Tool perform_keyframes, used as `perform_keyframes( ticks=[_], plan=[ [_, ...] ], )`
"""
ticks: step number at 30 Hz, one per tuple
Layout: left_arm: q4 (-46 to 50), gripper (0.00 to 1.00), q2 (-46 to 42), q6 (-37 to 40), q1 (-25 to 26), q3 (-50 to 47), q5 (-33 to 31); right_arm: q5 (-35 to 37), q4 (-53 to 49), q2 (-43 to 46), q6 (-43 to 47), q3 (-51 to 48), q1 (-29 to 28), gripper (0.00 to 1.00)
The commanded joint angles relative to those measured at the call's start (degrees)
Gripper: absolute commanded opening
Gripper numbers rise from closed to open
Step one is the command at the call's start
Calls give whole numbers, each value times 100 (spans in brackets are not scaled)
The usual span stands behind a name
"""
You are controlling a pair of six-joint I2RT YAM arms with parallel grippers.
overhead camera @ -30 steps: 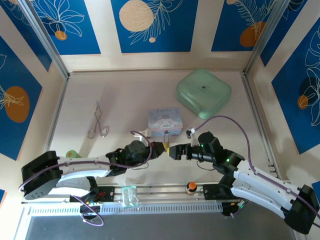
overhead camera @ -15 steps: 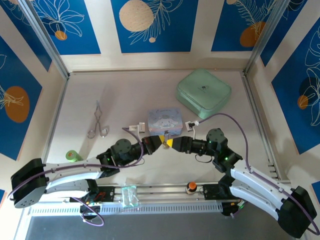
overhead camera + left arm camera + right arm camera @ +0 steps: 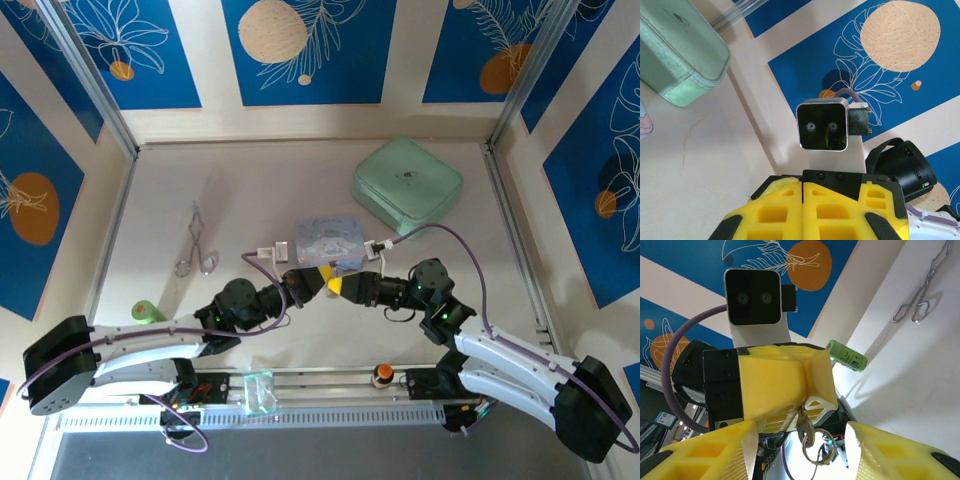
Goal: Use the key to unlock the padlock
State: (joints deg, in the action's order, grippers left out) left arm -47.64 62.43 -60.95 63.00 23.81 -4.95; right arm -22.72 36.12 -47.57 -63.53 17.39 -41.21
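Note:
In the right wrist view the key (image 3: 805,431) hangs bow-down from the tip of my left gripper (image 3: 801,405). That gripper's yellow fingers are shut on the key's blade, and a small ring (image 3: 825,457) dangles from the bow. My right gripper (image 3: 800,452) is open, its two fingers standing left and right of the key without touching it. From above, the left gripper (image 3: 316,281) and right gripper (image 3: 340,287) meet tip to tip just in front of the blue tin (image 3: 328,240). The padlock is hidden.
A mint-green zip case (image 3: 407,187) lies at the back right. Silver forceps (image 3: 195,240) lie at the left, with a small green cylinder (image 3: 146,311) nearer the front. An orange-capped bottle (image 3: 382,375) and a clear piece (image 3: 260,390) sit on the front rail.
Both arms have raised and turned their grippers, and the two grippers have stayed close together. The left stays shut on the key.

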Motion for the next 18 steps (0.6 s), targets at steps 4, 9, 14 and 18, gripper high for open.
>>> perform_keyframes(
  ticks=[4, 9, 14, 18],
  plan=[
    [-378, 0, 65, 75, -12, -52, 29, 170, 309, 126, -11, -157, -27, 43],
    [-418, 0, 102, 57, -16, -61, 47, 153, 500, 33, -45, -157, -27, 37],
    [-454, 0, 129, 40, -7, -77, 64, 195, 577, 21, -22, -118, -27, 27],
    [-501, 0, 137, 17, -7, -114, 30, 143, 623, -123, -35, -52, -45, 26]
  ],
)
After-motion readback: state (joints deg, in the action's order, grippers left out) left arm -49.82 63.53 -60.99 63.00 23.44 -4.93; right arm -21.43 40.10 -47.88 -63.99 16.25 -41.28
